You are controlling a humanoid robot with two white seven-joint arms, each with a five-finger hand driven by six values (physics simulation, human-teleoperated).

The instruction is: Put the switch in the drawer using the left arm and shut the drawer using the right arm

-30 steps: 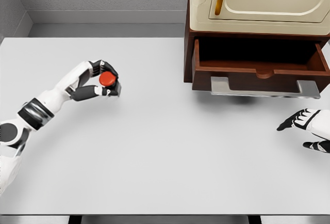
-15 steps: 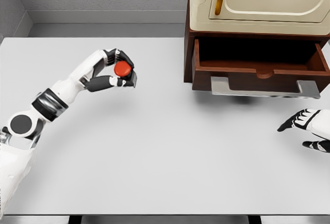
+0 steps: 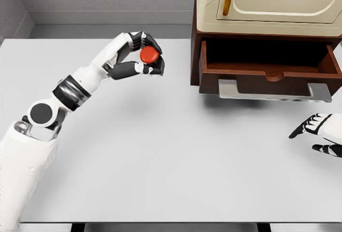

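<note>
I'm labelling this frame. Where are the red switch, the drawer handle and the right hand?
red switch (image 3: 149, 54), head view, its red top.
drawer handle (image 3: 274, 91), head view, middle of the grey bar.
right hand (image 3: 318, 133), head view, middle of the hand.

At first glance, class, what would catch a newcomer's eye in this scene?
The round red switch stands out, gripped in the white left hand above the pale table, left of the cabinet. Next, the dark brown wooden drawer hangs open at upper right, with the right hand resting below it.
</note>
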